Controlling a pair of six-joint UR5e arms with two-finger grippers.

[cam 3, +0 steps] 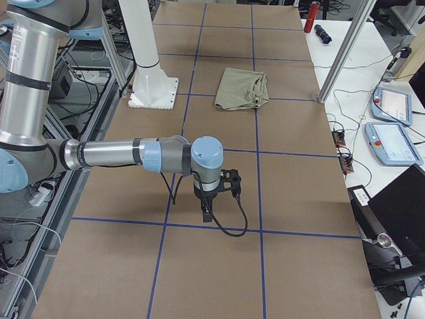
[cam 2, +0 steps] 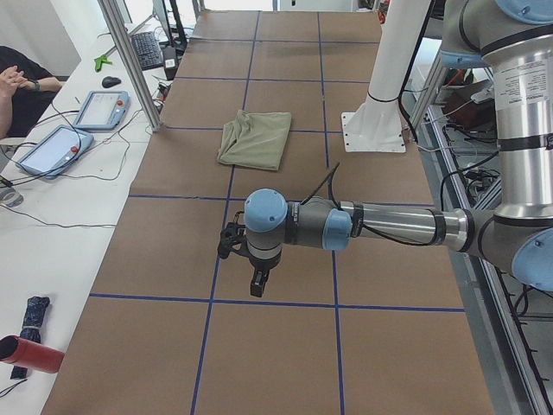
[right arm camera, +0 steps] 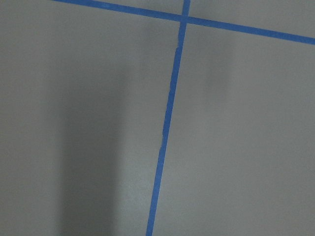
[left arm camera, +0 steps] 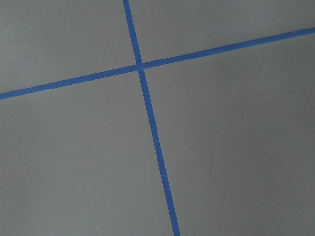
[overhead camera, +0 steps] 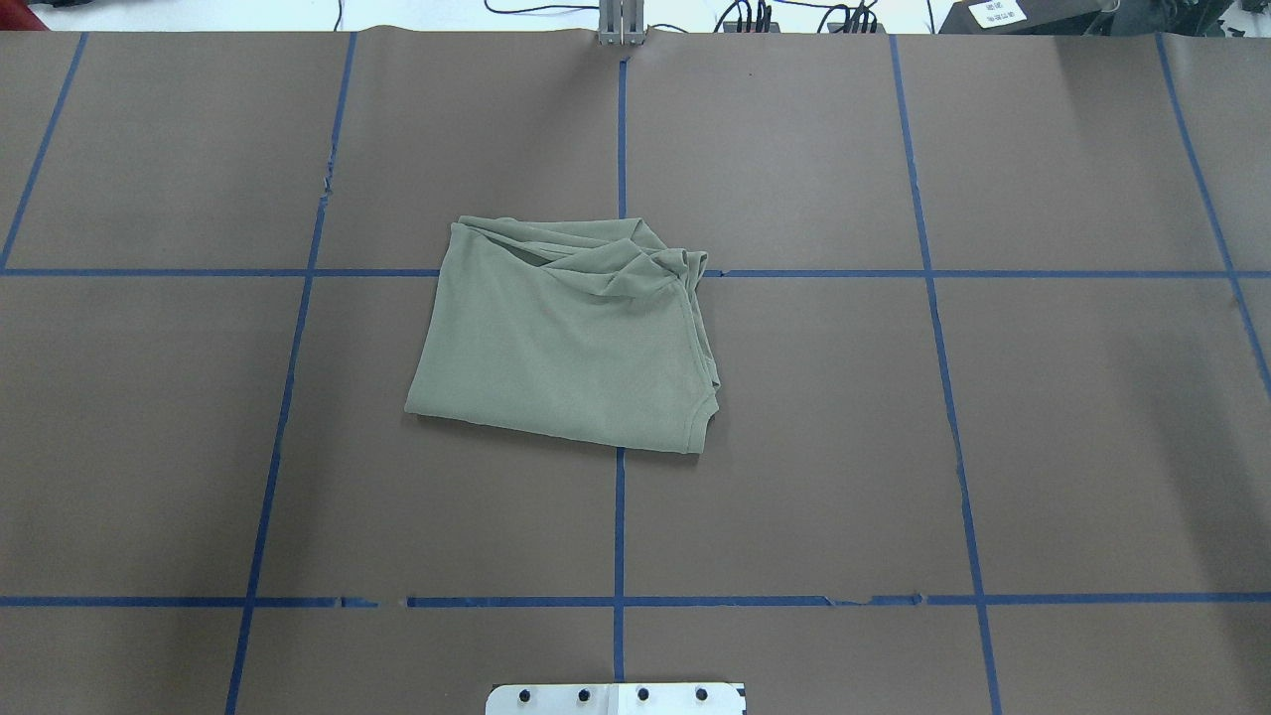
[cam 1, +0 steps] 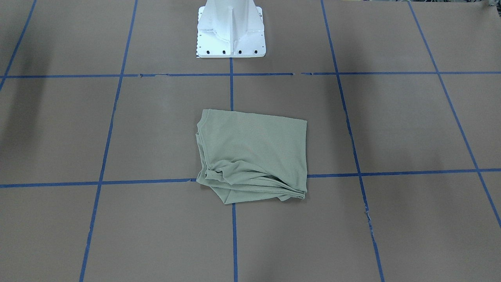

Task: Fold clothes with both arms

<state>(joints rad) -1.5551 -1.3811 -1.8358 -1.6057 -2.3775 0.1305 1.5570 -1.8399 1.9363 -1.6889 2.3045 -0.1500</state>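
I read the sage-green knit shirt (overhead camera: 561, 348) as a rumpled bundle mid brown counter (overhead camera: 894, 447), mostly left of centre, well apart from black left tool (cam 2: 257, 282) and black right tool (cam 3: 207, 214), grip state of both untellable, left likely nearer.

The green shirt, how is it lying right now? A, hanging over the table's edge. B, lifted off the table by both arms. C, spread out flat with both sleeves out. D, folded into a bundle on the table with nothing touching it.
D: the shirt lies folded in a rough rectangle on the table, and the side views show the left end effector and right end effector well away from it.
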